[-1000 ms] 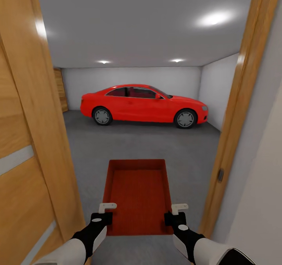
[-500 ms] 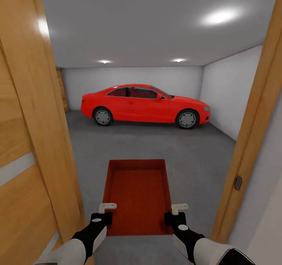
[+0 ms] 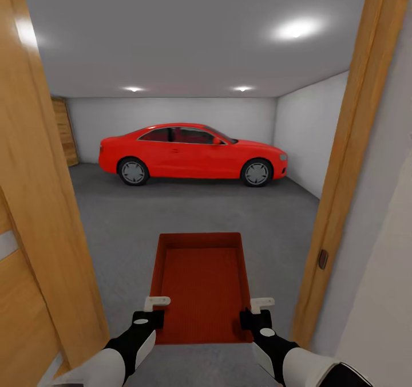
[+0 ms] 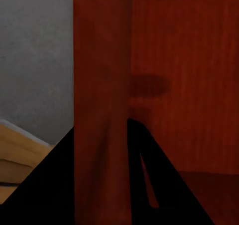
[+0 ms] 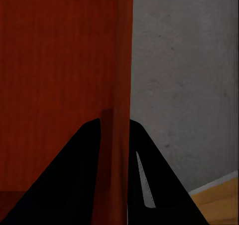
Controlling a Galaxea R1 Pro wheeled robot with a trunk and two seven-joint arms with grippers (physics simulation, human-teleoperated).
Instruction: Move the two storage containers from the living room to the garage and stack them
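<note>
My left hand (image 3: 150, 312) and right hand (image 3: 257, 314) each pinch a side wall of the storage container (image 3: 201, 281), keeping it level through the doorway (image 3: 337, 164) toward the garage floor (image 3: 200, 209).

Dark fingers (image 4: 55, 185) straddle the container wall (image 4: 102, 85) (orange-red).
</note>
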